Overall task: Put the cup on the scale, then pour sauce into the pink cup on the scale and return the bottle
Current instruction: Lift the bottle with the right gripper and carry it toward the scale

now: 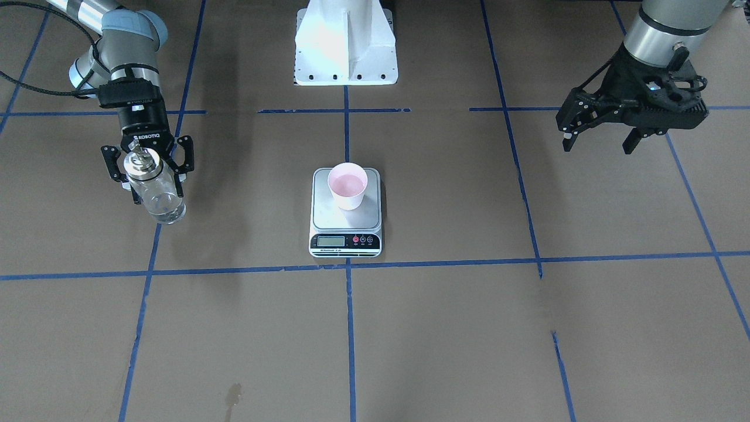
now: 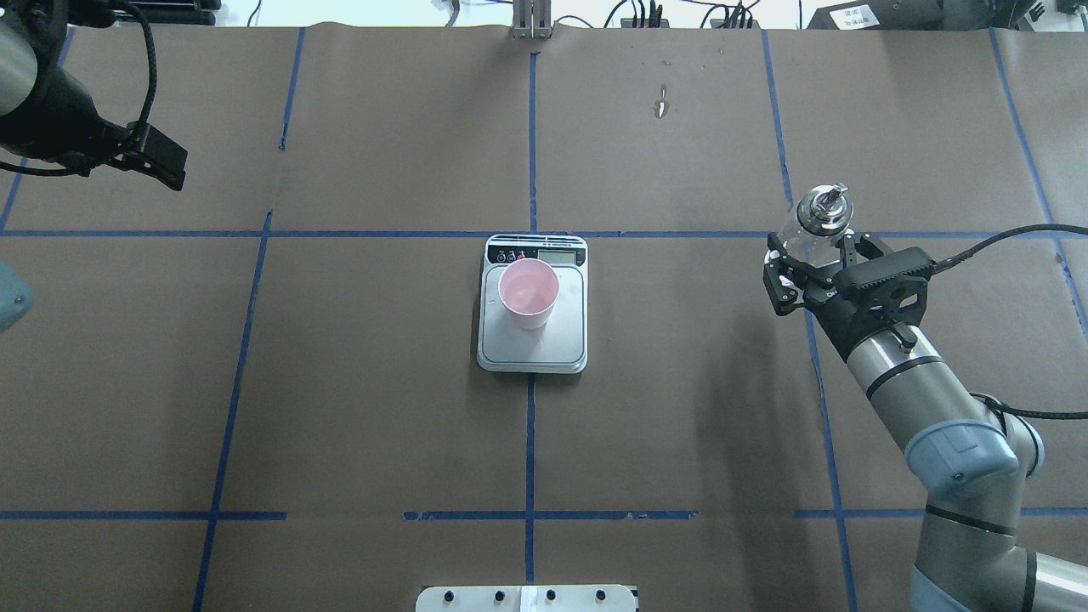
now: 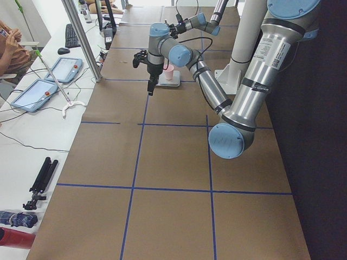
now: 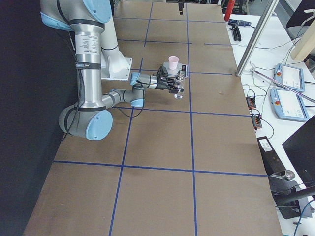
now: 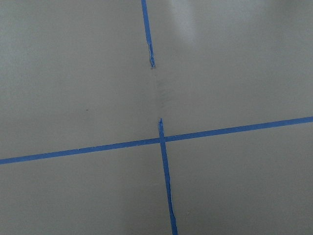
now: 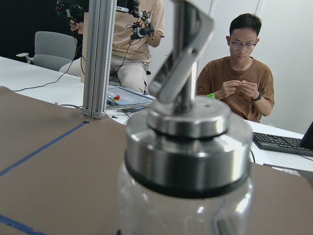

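Observation:
The pink cup (image 1: 347, 184) stands upright on the steel platform of the scale (image 1: 328, 218), mid-table; its inside looks glossy. Off to the scale's side, the clear glass bottle (image 1: 158, 196) with its metal pourer cap is upright between the fingers of my right gripper (image 1: 157, 194), which is shut on it. Its base is well clear of the table. A little clear sauce shows at the bottle's bottom. The overhead view shows the bottle (image 2: 816, 223) to the right of the cup (image 2: 529, 293). The cap fills the right wrist view (image 6: 186, 127). My left gripper (image 1: 597, 143) hangs open and empty, far from the scale.
The robot's white base mount (image 1: 345, 47) stands behind the scale. Blue tape lines (image 1: 349, 328) grid the brown table. A small stain (image 1: 234, 395) lies near the operators' edge. A metal post (image 6: 98, 58) and seated people (image 6: 242, 73) are beyond the table.

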`<act>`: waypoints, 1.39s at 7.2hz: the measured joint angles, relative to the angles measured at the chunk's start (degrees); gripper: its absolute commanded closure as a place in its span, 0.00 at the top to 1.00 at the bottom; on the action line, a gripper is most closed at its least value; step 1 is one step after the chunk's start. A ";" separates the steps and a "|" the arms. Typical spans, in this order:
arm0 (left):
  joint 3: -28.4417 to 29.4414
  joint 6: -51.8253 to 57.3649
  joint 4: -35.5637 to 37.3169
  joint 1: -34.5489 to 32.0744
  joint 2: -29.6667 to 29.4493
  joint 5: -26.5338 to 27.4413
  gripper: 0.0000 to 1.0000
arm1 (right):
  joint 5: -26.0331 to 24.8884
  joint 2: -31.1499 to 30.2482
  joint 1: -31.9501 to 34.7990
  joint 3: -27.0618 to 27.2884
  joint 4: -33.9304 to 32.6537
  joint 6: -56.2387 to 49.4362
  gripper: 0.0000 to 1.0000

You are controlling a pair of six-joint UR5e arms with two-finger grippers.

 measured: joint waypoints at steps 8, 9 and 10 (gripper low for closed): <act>7.77 21.12 -9.46 -11.54 6.37 0.32 1.00 | -6.56 13.22 0.59 -0.28 -18.87 -16.04 0.00; 11.23 27.16 -13.80 -13.45 7.97 0.39 1.00 | -7.36 13.87 0.50 -0.39 -19.95 -18.69 0.00; 14.29 34.00 -15.93 -15.91 8.64 0.32 1.00 | -9.08 14.32 0.33 -0.53 -21.48 -21.75 0.00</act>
